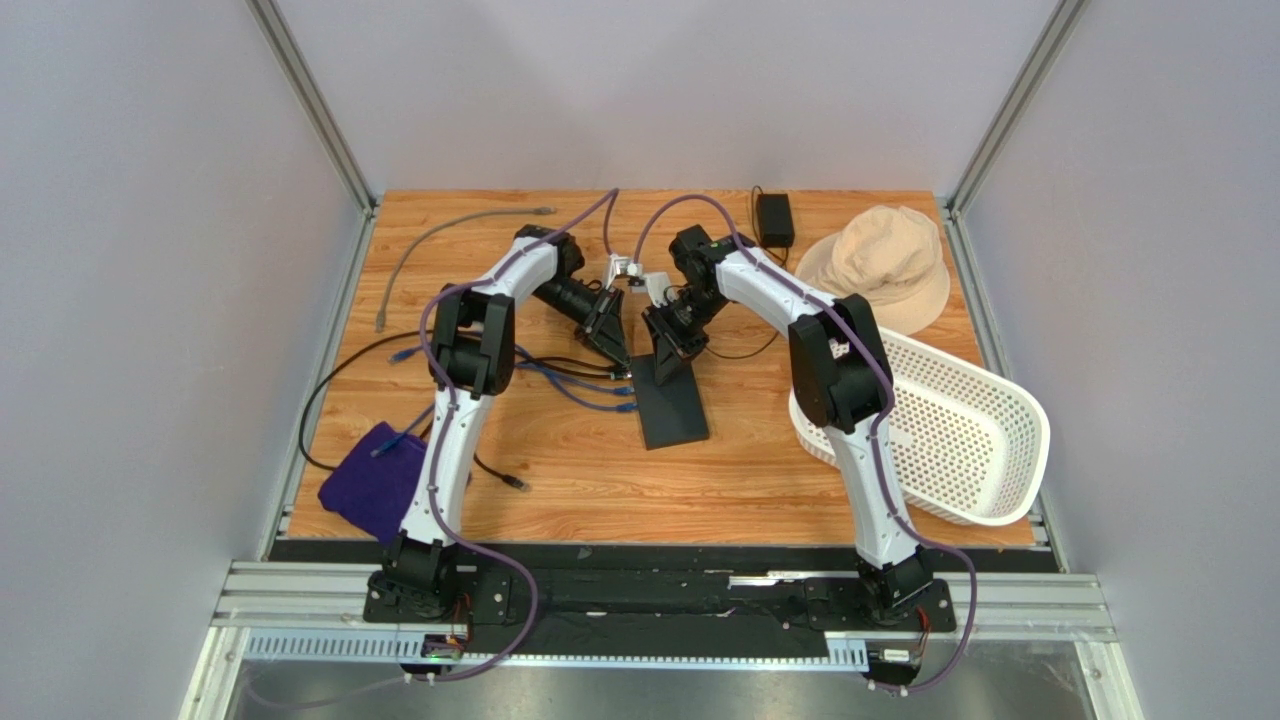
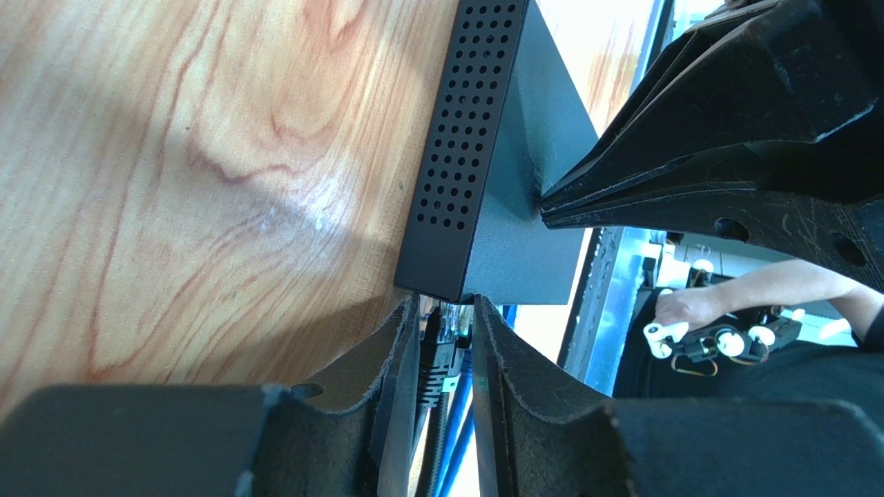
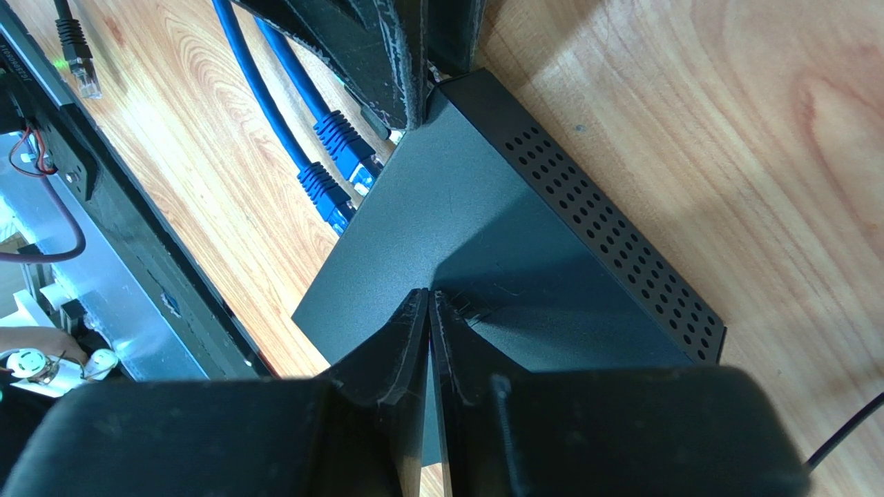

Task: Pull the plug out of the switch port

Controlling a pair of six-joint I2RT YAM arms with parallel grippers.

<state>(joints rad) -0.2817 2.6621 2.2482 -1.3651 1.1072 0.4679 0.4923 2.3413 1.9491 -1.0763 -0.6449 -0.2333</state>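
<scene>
pull straight back along the socket's line, i'd say, with the box held down. the left gripper has its fingers narrowed to a slot around the small dark plug. whether the pads bite, i cannot tell. the flat matte-black rectangular switch box lies just past their tips. the right gripper, fingers shut and empty, presses tips-down on the box's top.
</scene>
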